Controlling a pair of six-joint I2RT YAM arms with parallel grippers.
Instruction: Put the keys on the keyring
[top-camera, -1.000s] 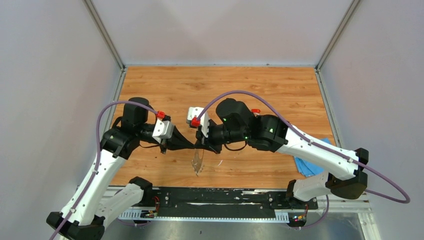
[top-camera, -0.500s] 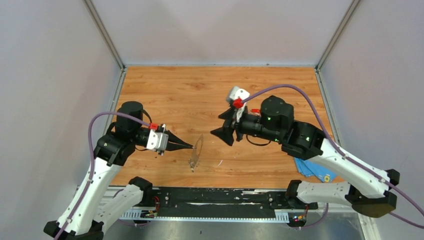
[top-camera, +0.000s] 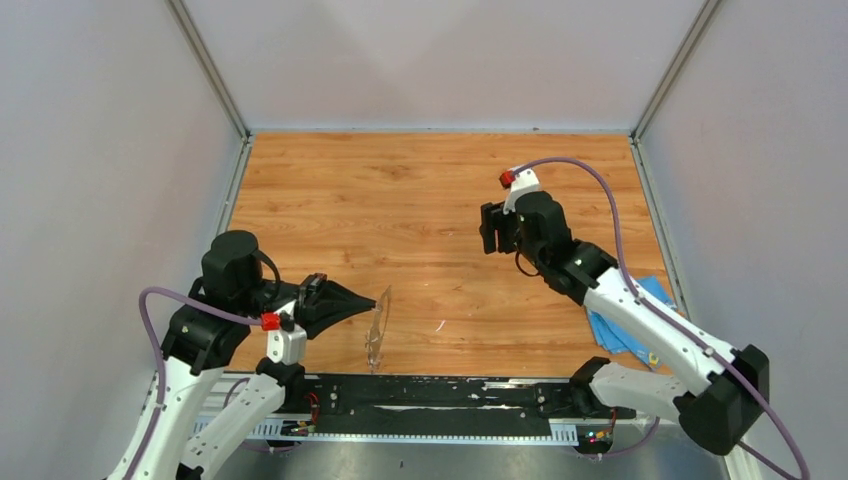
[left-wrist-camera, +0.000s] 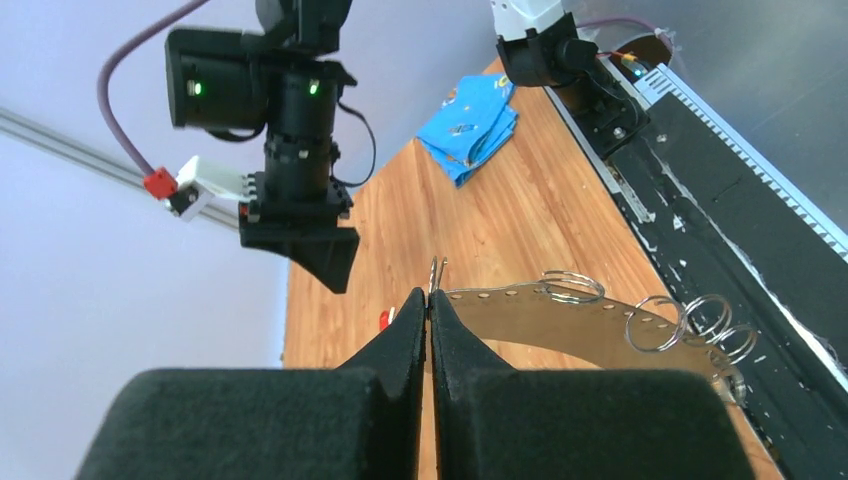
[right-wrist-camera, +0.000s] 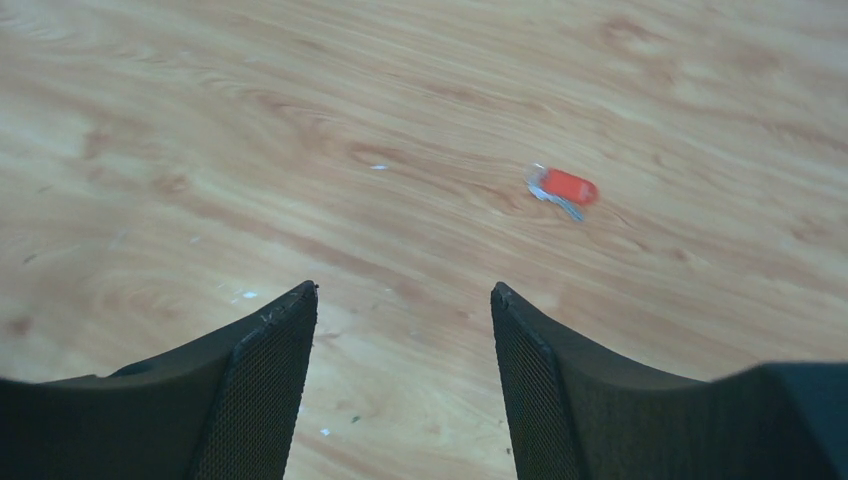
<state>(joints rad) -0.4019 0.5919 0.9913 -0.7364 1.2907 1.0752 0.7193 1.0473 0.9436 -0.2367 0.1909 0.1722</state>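
We are seeing the left end effector (top-camera: 372, 303) clenched on the keyring (left-wrist-camera: 540, 312), its two fingers (left-wrist-camera: 400, 345) pressing flat together with the ring's edge pinched at their tips. In the top view the ring is standing on edge near the front of the desk (top-camera: 400, 190), thin and almost side-on to the camera, tilting a little and reaching from the fingertips down toward the desk's near edge. In the left wrist view we are reading it as a flat grey band curving away to the right, with a row of small holes along it and a few small wire loops (left-wrist-camera: 655, 322) sitting on its far stretch. The right end effector (right-wrist-camera: 403, 290) is hanging released well apart from the left one, over the right-centre of the desk, its jaws spread with only bare wood between them. The red key (right-wrist-camera: 566, 187) is lying flat on the desk just beyond the right fingertips, slightly to the right of the gap and touching neither finger. A blue cloth (left-wrist-camera: 478, 118) is lying at the desk's right edge, and a thin white sliver (top-camera: 440, 325) is resting on the wood to the right of the ring.
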